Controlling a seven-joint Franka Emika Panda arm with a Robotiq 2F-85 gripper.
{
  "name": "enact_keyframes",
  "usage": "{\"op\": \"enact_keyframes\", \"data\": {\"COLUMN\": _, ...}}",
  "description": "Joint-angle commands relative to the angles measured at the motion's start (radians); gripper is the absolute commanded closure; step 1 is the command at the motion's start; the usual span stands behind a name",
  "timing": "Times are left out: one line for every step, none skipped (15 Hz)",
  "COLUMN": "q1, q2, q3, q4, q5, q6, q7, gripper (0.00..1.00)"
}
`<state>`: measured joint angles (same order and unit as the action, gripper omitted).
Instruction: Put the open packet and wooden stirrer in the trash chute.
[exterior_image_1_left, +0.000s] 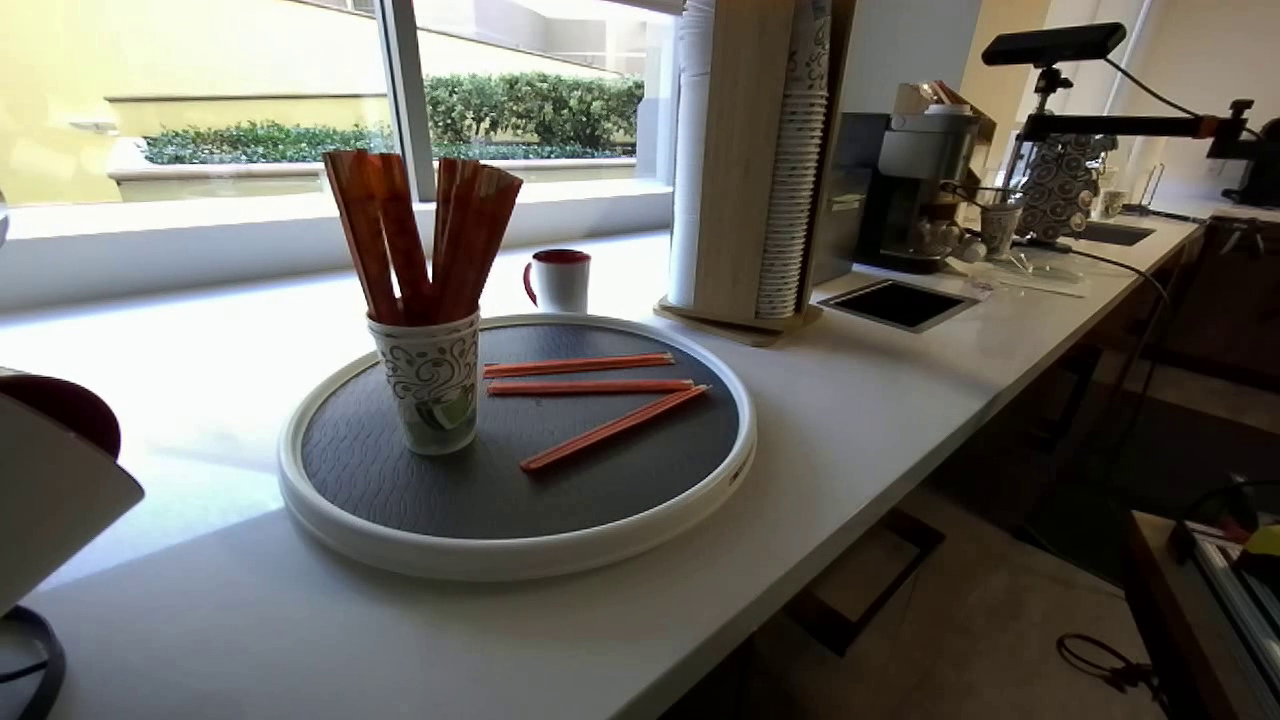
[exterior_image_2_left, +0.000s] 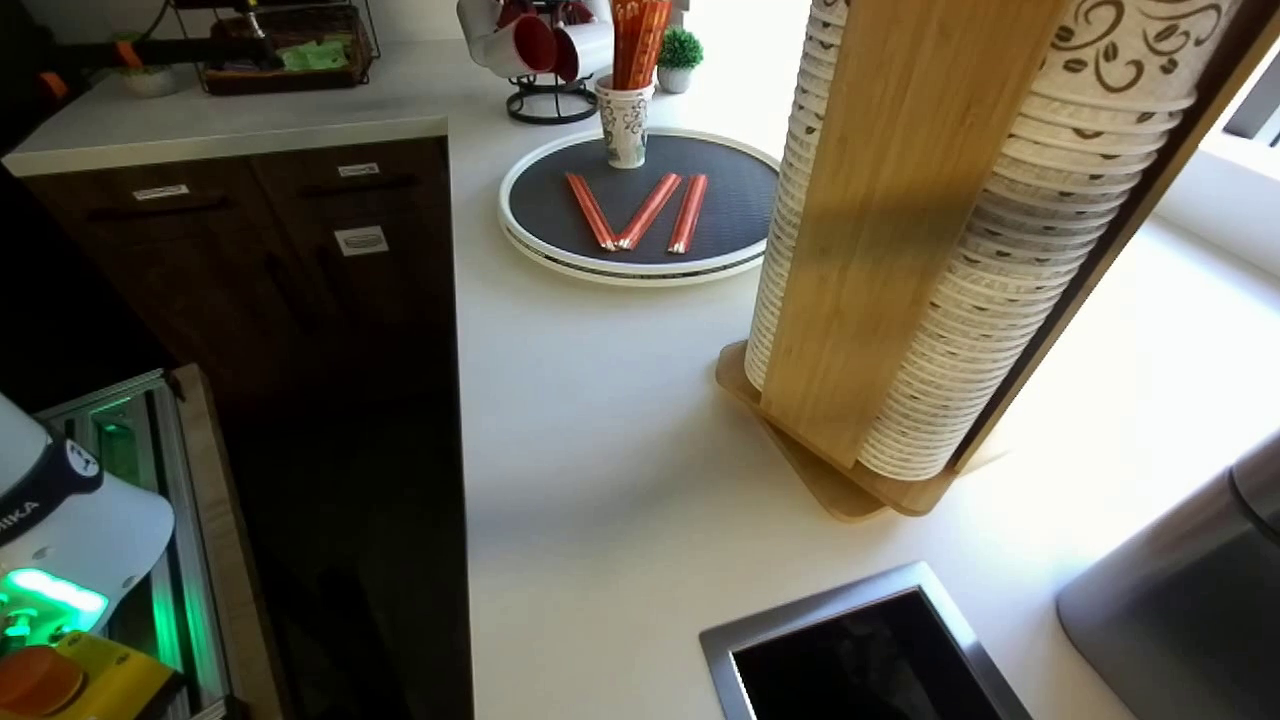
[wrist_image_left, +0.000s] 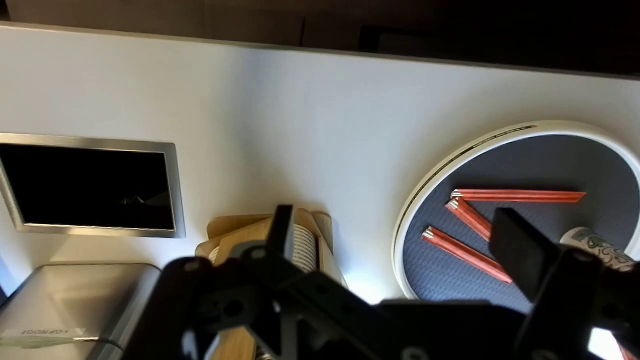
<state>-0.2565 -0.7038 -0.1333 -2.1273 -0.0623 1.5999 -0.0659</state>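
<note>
Three narrow red-orange packets lie on the round dark tray with a white rim (exterior_image_1_left: 510, 560). In the wrist view they are an upper packet (wrist_image_left: 520, 196), a middle packet (wrist_image_left: 469, 218) and a lower packet (wrist_image_left: 462, 254), with pale striped ends toward the trash chute. I cannot tell which is the open packet. A bare wooden stirrer does not show apart from them. The trash chute is a metal-framed dark opening (wrist_image_left: 172, 190) in the counter; it shows in both exterior views (exterior_image_1_left: 850, 307) (exterior_image_2_left: 720, 650). My gripper (wrist_image_left: 397, 232) is open and empty above the counter, out of both exterior views.
A patterned paper cup (exterior_image_1_left: 430, 400) full of red-orange packets stands on the tray. A tall wooden cup dispenser (exterior_image_2_left: 900, 250) stands between tray and chute. A grey bin (exterior_image_2_left: 1190, 600) is beside the chute. A mug (exterior_image_1_left: 565, 285) stands behind the tray, and a mug rack (exterior_image_2_left: 550, 105) beside it.
</note>
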Motion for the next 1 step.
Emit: {"op": "enact_keyframes", "data": {"q1": 0.033, "q2": -0.001, "q3": -0.020, "q4": 0.004, "q5": -0.015, "q6": -0.004, "q7": 0.015, "gripper": 0.00}}
